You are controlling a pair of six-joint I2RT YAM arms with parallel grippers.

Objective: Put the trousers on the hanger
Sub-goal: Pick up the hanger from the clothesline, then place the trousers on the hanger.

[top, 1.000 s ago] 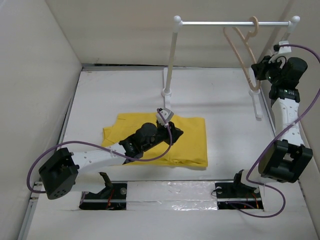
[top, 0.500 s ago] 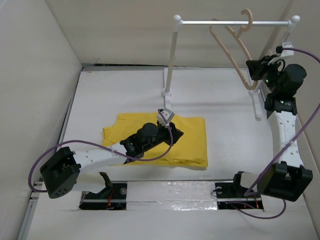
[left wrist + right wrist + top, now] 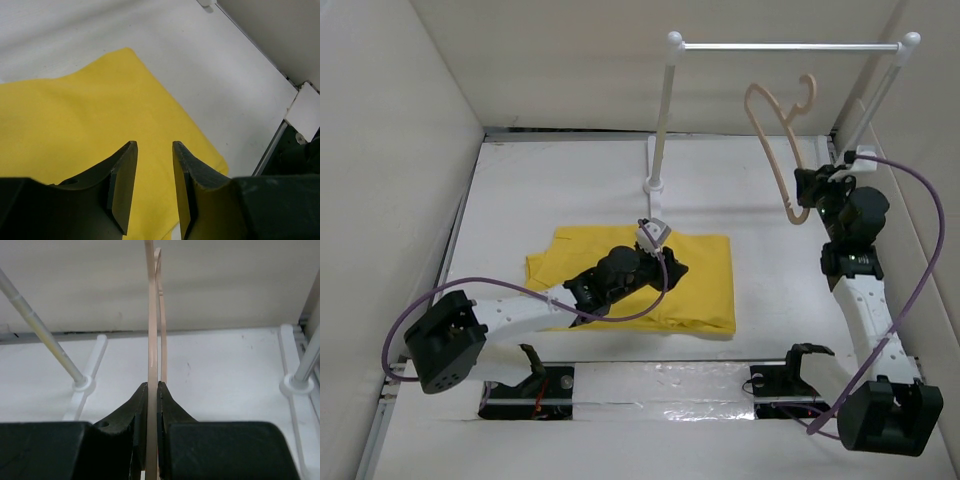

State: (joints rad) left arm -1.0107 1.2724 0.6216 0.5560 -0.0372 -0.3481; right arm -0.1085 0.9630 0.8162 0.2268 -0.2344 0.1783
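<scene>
The right gripper (image 3: 152, 390) pinched shut on hanger (image 3: 775, 140), hook up, well right of trousers (image 3: 705, 285) lying flat on counter (image 3: 570, 190) beneath empty, slightly parted left gripper (image 3: 153, 147).

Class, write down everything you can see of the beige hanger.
The hanger is a thin beige rounded triangle with a curved hook, plastic-looking. It is held in the air, hook uppermost, clear of the white rail, its hook touching nothing. The fingers of the right gripper pinch its sloping shoulder near one end; nothing else touches it.
</scene>
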